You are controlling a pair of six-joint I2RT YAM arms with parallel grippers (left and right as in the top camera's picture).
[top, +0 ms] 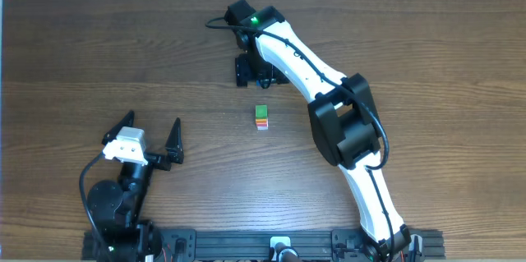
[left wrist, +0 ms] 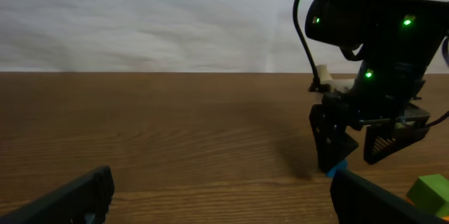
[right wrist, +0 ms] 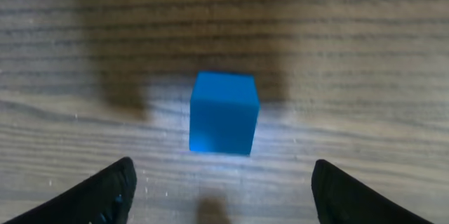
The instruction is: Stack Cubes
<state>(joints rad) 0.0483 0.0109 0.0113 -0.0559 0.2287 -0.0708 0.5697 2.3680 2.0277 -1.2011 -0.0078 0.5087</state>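
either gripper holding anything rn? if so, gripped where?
Nothing is held. Right gripper is open over the blue cube, which sits on the table untouched. Left gripper is open and empty.

A small stack of cubes [top: 261, 117] stands upright near the middle of the wooden table [top: 427, 32]. A green cube [top: 261, 111] is on top with an orange cube [top: 261, 118] directly under it, and there is a whitish layer at the base, under a reddish one, too small to make out clearly. A single blue cube [right wrist: 224, 122] sits flat on the wood, well apart from the stack toward the table's far side, one face up, not stacked on anything
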